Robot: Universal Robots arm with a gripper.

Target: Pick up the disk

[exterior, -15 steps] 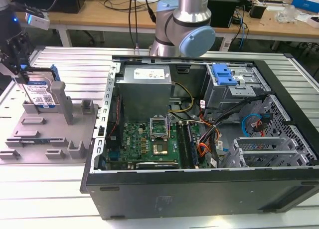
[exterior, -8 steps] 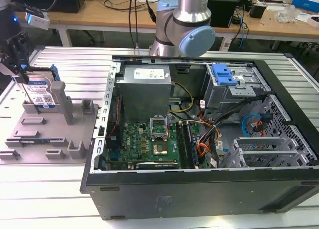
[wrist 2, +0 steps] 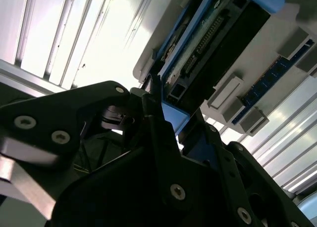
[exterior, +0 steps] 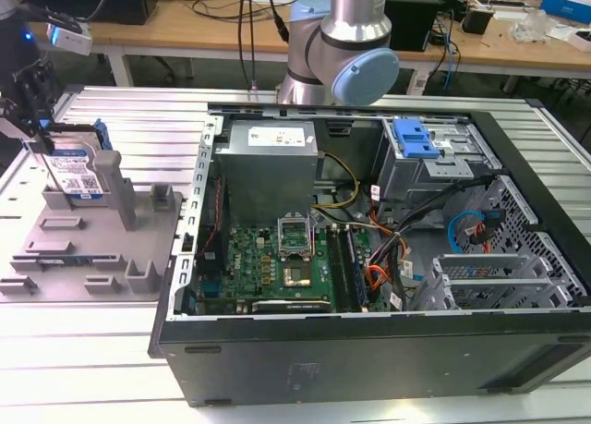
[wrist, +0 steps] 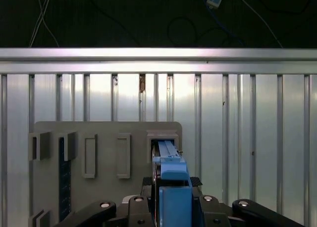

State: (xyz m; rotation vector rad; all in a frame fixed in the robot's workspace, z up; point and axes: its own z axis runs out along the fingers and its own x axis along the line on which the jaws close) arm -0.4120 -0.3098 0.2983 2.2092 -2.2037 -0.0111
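Open computer case [exterior: 369, 350] sits on the ribbed metal surface [exterior: 92, 369] toward the exterior view's right, side panel off; inside it are a green motherboard [exterior: 277, 267], a grey power supply box [exterior: 270, 165], a blue drive-bay bracket [exterior: 413, 138] at the far corner, plus bundles of cables. On the exterior view's left lies the grey fixture block [exterior: 102, 248] with upright posts and slots; a dark memory stick [wrist: 65, 180] lies in one of its channels in the first wrist view. The disk [exterior: 76, 170] stands upright on edge in a slot at the far end of the block, label facing the exterior camera, blue rails along its edges. The gripper [exterior: 32, 119] comes down over the disk's top edge, its dark fingers [wrist 2: 158, 133] on either side of it. In the first wrist view the disk's blue rail [wrist: 173, 187] runs between the fingers and looks clamped by them; the second wrist view shows the disk's connector end [wrist 2: 213, 44] just past the fingertips. So fingers closed on the disk, disk still seated in its slot. The arm's base [exterior: 337, 54] rises behind the case, and the wrist hangs roughly vertical above the block at the exterior view's far left.
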